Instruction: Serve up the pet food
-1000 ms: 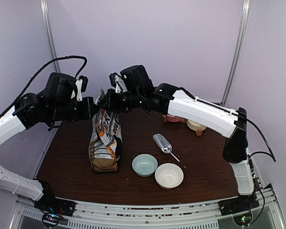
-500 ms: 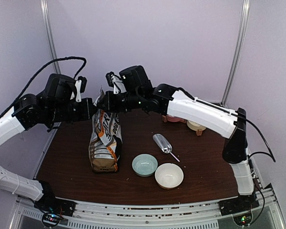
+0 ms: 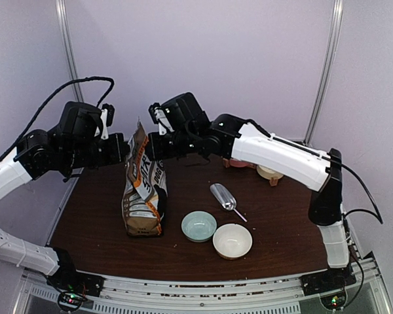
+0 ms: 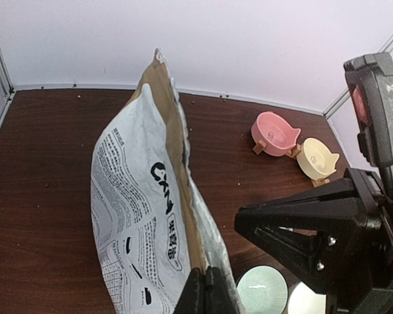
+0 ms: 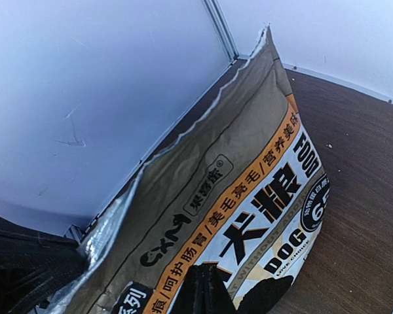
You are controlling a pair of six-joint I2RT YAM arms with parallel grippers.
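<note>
Above the table [image 3: 281, 229], left pincer [image 4: 200, 292] clamps the open rim of the upright food bag [image 3: 144, 196], right pincer shut and empty beside it

— What do we see here?
— Our left gripper [image 4: 205, 289] is pinched on the upright bag [image 4: 141, 216], below its jagged top edge.
— And behind it?
— We see a pink bowl [image 4: 275, 133] just beside a cream bowl [image 4: 318, 159] on the dark table [image 4: 46, 216], and the right arm [image 4: 340, 242] close at right.

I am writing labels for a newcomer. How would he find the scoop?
Start at the dog-food bag standing on the dark table. The scoop lies right of it, behind the green bowl and cream bowl. It alone is shiny metal with a thin handle.
</note>
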